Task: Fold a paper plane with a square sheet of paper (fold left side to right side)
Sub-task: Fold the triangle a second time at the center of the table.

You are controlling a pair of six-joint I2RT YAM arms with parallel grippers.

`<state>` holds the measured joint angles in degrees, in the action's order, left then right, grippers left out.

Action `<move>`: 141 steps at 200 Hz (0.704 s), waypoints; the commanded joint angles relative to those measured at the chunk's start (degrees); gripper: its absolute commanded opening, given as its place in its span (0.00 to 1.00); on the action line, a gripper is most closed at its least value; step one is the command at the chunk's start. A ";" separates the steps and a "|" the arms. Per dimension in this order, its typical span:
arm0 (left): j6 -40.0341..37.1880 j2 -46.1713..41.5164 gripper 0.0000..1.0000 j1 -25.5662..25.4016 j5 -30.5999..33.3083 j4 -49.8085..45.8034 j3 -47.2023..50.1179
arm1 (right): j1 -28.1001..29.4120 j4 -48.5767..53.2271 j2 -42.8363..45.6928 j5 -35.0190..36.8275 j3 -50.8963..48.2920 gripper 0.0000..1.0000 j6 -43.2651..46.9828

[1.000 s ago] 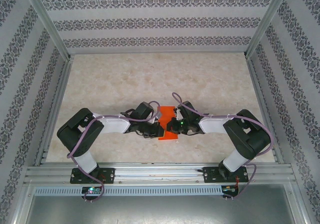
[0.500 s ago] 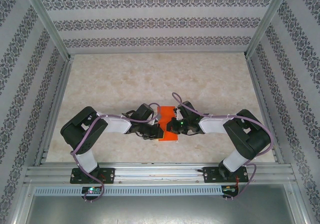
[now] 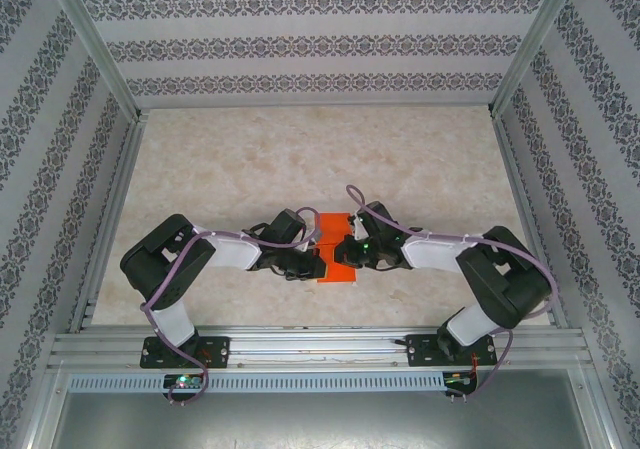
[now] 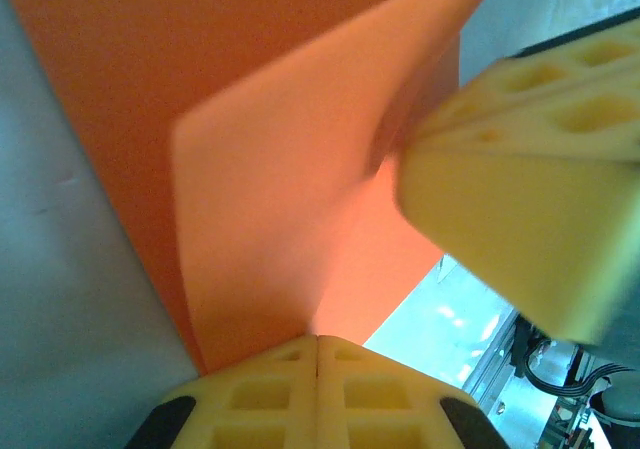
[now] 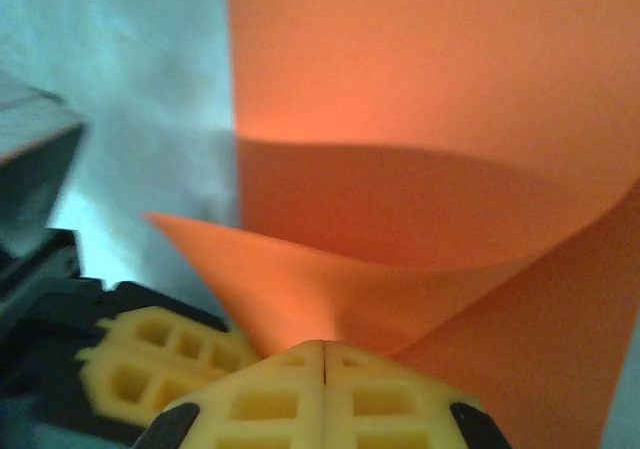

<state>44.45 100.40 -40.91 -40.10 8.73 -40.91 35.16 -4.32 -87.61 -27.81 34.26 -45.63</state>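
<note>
The left pincer (image 4: 318,341) has been clenched onto the paper (image 3: 337,272), which is also gripped by the right pincer (image 5: 325,347); edges should be matched before creasing.

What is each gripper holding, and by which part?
Left gripper and right gripper are each shut on the square sheet of paper, pinching its lifted edge.

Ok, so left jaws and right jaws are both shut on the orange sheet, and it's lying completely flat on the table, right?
Not flat. The left jaws and right jaws are both shut on the orange sheet, but part of it is lifted and curled off the table; the right wrist view shows it.
</note>
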 commanded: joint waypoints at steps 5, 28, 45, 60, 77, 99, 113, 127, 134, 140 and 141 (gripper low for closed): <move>-0.58 1.06 0.04 -0.71 2.98 -1.99 1.97 | 0.95 0.20 3.60 1.18 -0.39 0.00 2.29; -0.77 1.11 0.04 -0.67 3.09 -1.96 1.95 | 1.81 -0.52 3.27 2.12 -0.73 0.00 2.74; -0.79 1.27 0.03 -0.67 3.18 -1.88 1.88 | 2.66 -1.02 2.06 2.82 -0.19 0.00 2.91; -0.85 1.33 0.03 -0.69 3.18 -1.87 1.84 | 3.23 -1.22 0.57 3.37 0.59 0.00 3.01; -0.58 1.38 0.03 -0.67 3.34 -1.79 1.80 | 3.77 -1.14 -1.50 3.68 1.45 0.00 3.16; 0.10 1.44 0.03 -0.67 3.69 -2.14 1.71 | 3.87 -1.05 -3.44 4.53 1.84 0.00 3.43; 0.52 1.55 0.03 -0.71 3.75 -2.37 1.71 | 3.87 -0.73 -4.29 5.24 2.08 0.00 3.98; 0.89 1.57 0.03 -0.67 4.29 -3.56 1.56 | 3.78 0.45 -4.88 6.21 2.43 0.00 4.63; 0.98 1.68 0.03 -0.67 4.77 -4.73 1.25 | 3.74 0.99 -5.01 6.76 2.48 0.00 4.90; 1.00 1.73 0.03 -0.67 5.02 -5.51 1.10 | 3.61 1.37 -5.02 7.09 2.52 0.00 5.17; 1.04 1.73 0.03 -0.67 5.07 -5.54 1.10 | 3.56 1.40 -5.02 7.17 2.50 0.00 5.18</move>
<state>44.75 100.40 -40.91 -39.99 8.93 -40.84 38.52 -4.69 -91.37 -24.21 35.33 -42.83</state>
